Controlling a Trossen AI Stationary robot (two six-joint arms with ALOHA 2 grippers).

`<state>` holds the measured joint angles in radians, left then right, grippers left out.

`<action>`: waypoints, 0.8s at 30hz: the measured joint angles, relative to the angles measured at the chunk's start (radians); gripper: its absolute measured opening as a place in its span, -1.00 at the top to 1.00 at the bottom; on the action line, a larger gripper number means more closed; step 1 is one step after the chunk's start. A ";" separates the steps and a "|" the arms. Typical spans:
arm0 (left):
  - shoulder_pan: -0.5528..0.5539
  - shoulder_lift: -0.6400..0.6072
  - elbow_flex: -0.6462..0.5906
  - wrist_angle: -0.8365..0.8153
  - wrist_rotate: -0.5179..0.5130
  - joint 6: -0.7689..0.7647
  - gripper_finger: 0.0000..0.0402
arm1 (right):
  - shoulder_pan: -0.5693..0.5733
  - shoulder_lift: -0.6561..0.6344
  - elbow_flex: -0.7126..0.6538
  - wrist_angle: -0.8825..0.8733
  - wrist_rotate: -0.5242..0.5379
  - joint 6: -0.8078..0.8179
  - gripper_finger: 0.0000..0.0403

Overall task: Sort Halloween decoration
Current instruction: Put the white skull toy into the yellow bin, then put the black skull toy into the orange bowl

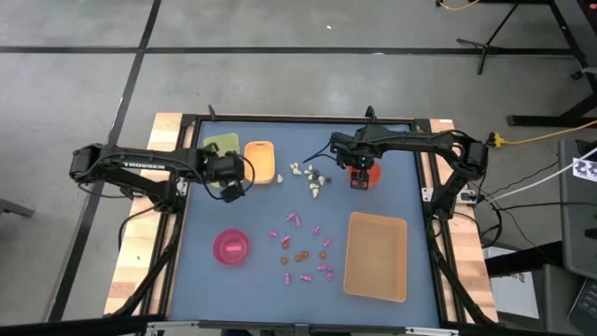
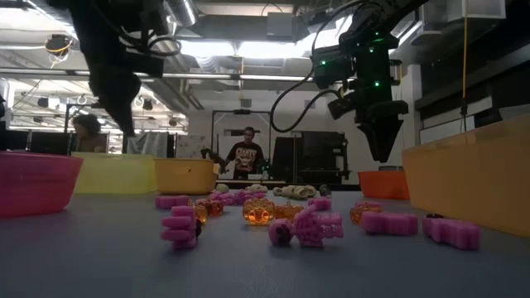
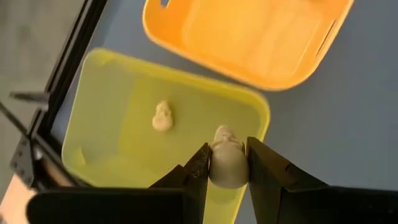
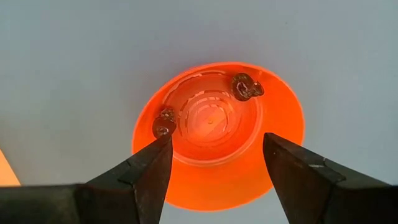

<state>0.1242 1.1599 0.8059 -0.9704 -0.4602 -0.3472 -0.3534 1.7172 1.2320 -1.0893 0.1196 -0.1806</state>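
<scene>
My left gripper (image 3: 227, 159) is above the near-right corner of the green tray (image 3: 118, 93) and is shut on a cream-white trinket (image 3: 226, 163). Another cream trinket (image 3: 163, 116) lies on that tray's floor. My right gripper (image 4: 217, 148) hangs open above the red-orange bowl (image 4: 217, 134), where two dark brown trinkets (image 4: 247, 86) lie. More cream trinkets (image 1: 308, 175) lie loose at mid-table, with pink and orange-brown ones (image 1: 303, 252) nearer the front. In the high view the left gripper (image 1: 230, 179) is over the green tray (image 1: 216, 147), and the right gripper (image 1: 358, 174) is over the bowl. My left gripper pinches the cream-white trinket by its rounded lower part (image 3: 219, 174) between the two fingers, one on each side. The fingers point down from above. The trinket is lifted clear above the green tray's rim, its narrower end (image 3: 222, 133) sticking out past the fingertips.
An orange tray (image 1: 260, 160) lies right of the green one. A pink bowl (image 1: 230, 246) stands at front left and a tan tray (image 1: 376, 255) at front right. A raised black frame (image 1: 298, 119) borders the blue table. People stand in the room behind (image 2: 248, 156).
</scene>
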 joint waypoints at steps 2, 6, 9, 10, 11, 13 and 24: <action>0.000 0.000 0.000 -0.023 -0.001 -0.013 0.67 | 0.000 0.000 0.000 0.000 0.000 0.000 -0.24; 0.000 0.000 0.000 -0.037 -0.037 -0.048 0.66 | 0.000 0.000 0.000 0.000 0.000 0.000 -0.24; 0.000 0.000 0.000 -0.041 -0.055 -0.064 0.63 | 0.000 0.000 0.000 0.000 0.000 0.000 -0.24; 0.000 0.000 0.000 -0.043 -0.055 -0.066 0.60 | 0.000 0.000 0.000 0.000 0.000 0.000 -0.24; 0.000 0.000 0.000 -0.044 -0.055 -0.066 0.57 | 0.000 0.000 0.000 0.000 0.000 0.000 -0.24; 0.000 0.000 0.000 -0.044 -0.056 -0.067 0.49 | 0.000 0.000 0.000 0.000 0.000 0.000 -0.24; 0.000 0.000 0.000 -0.022 -0.057 -0.085 0.20 | 0.000 0.000 0.000 0.040 0.000 0.000 -0.24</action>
<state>0.1242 1.1603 0.8059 -0.9921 -0.5167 -0.4325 -0.3534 1.7172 1.2320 -1.0489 0.1196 -0.1806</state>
